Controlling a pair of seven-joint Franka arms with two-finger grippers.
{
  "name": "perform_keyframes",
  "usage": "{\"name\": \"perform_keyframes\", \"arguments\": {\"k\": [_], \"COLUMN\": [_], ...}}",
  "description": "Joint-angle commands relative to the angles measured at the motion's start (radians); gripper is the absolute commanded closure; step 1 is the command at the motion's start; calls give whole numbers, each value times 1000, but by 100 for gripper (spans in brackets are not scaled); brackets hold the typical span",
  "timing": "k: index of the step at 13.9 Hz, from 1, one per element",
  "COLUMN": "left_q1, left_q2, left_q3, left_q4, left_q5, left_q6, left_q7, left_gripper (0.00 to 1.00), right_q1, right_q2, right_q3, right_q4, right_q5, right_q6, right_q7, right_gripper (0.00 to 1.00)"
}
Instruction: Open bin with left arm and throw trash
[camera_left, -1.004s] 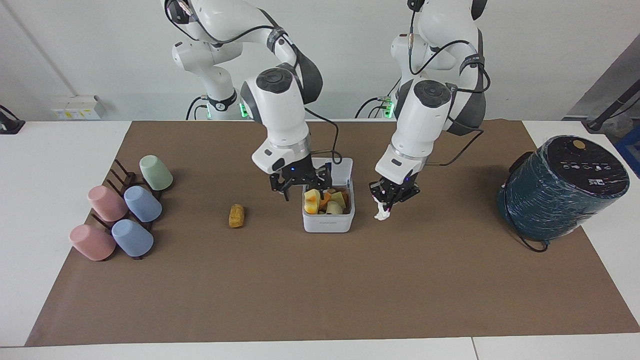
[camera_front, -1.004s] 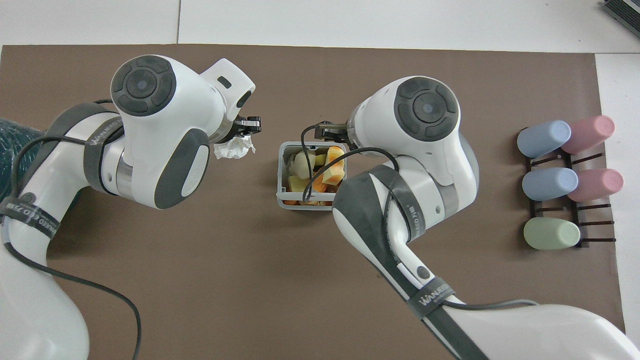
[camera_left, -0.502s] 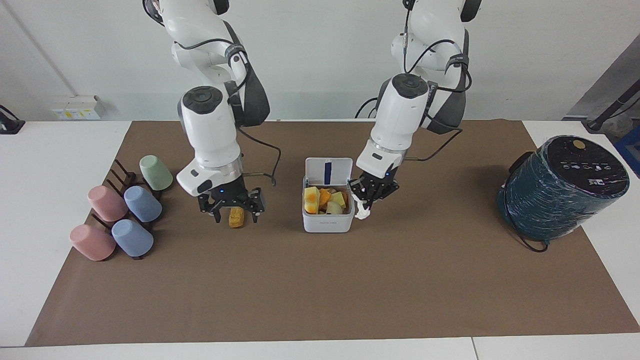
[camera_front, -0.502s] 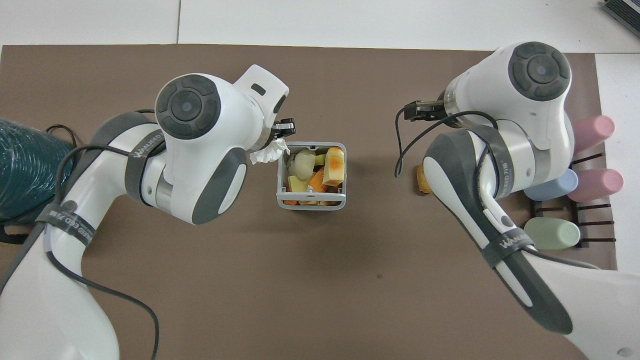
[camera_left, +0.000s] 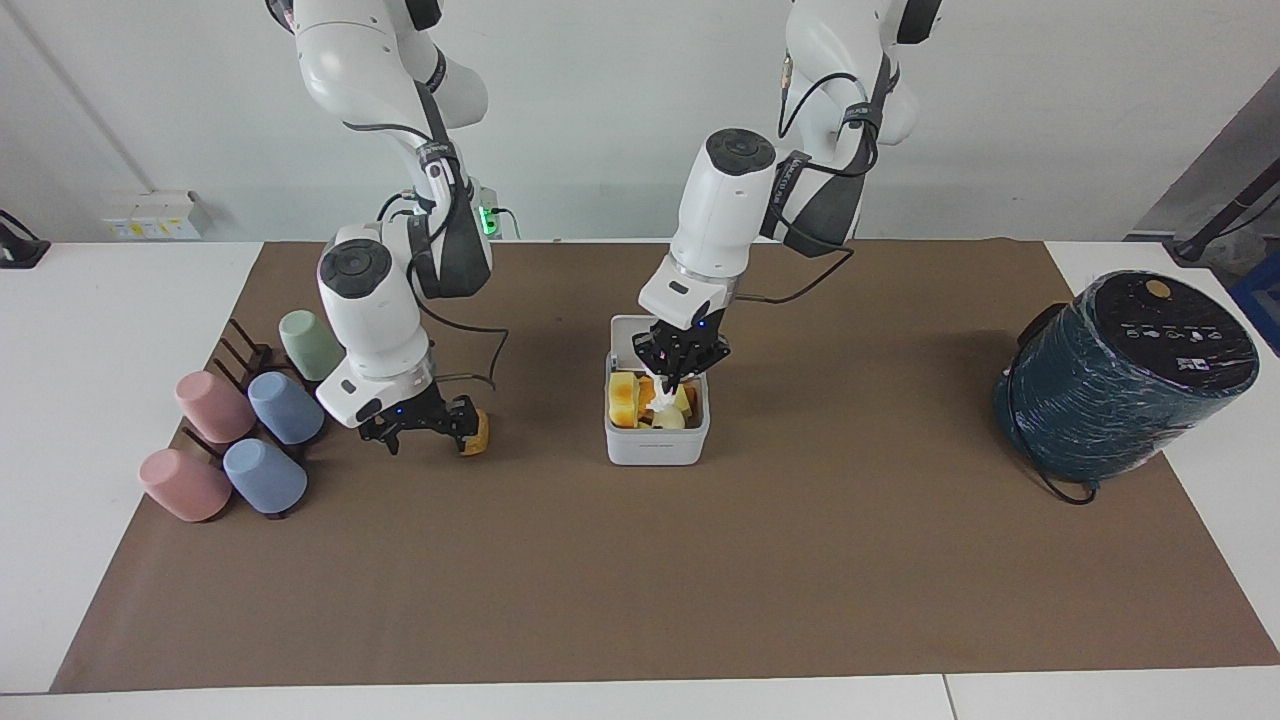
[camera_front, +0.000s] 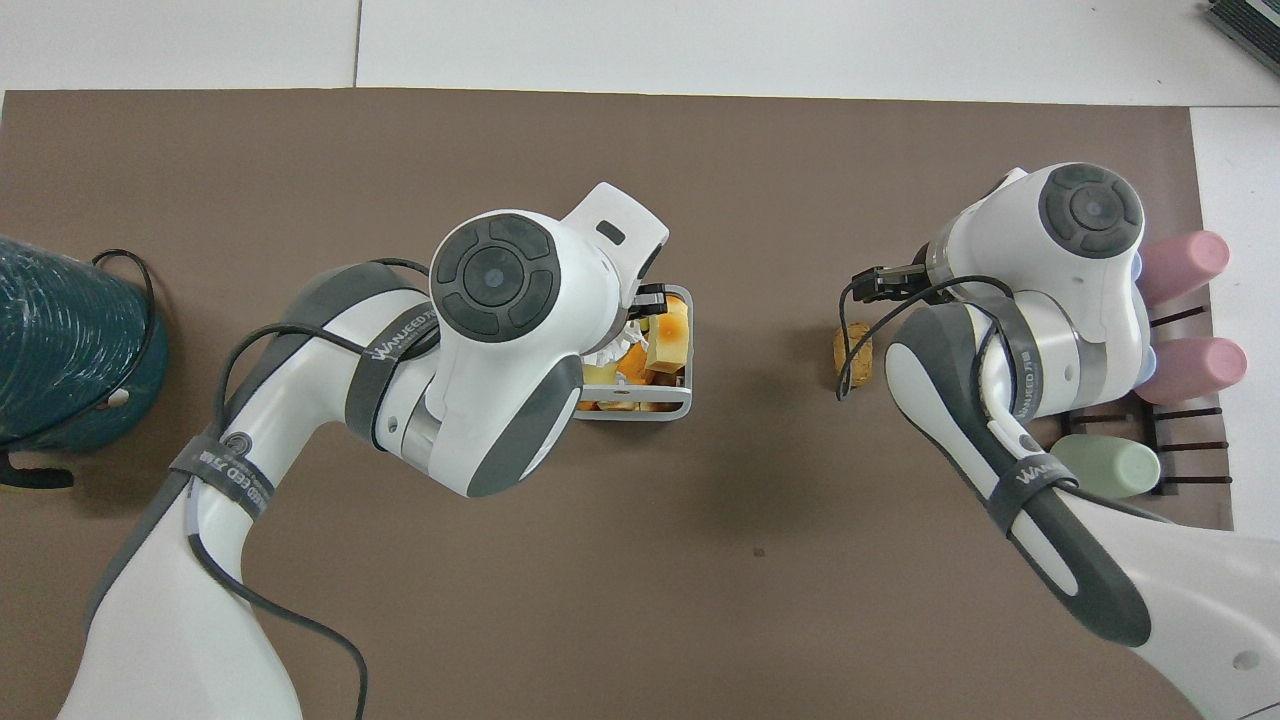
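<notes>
The small white square plastic bin sits mid-table on the brown mat, its flat hinged lid stood up on the edge nearer the robots, and the box is packed with yellow and orange food pieces. The left gripper hangs straight over the open bin with its fingertips pinched together on a crumpled white tissue; the tissue dangles below the tips and its lower end is down among the scraps, though I cannot tell whether it rests on them. From overhead the left arm's wrist covers part of the bin and only a frill of tissue shows at its edge. Toward the right arm's end of the table, level with the bin, lies a golden-brown crusty chunk. The right gripper is low over the mat with its fingers spread wide, and the chunk lies just beside the finger on the bin's side, outside the gap between the two fingers. Beside that gripper is a dark rack carrying pastel cups. At the left arm's end stands a big dark-teal cylinder.
</notes>
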Motion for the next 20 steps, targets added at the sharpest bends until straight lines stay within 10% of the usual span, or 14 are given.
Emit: {"name": "perform_keyframes", "arguments": {"k": [1, 7, 20], "left_q1": [-18, -20, 218], "left_q2": [-18, -27, -24], "left_q3": [16, 16, 30], "left_q4": [-34, -53, 113], "left_q5": [-16, -14, 10], "left_q6": [1, 1, -238], "left_q7": [-2, -7, 175], "left_gripper": [83, 38, 35], "right_q1": [-20, -3, 9], "right_q2": [-39, -81, -97], "right_q3": [16, 25, 56], "right_q4": [-103, -232, -289], "right_q5": [0, 11, 96], "right_q6": [78, 80, 159], "right_q7": [-23, -52, -119], "right_gripper": [0, 0, 10]}}
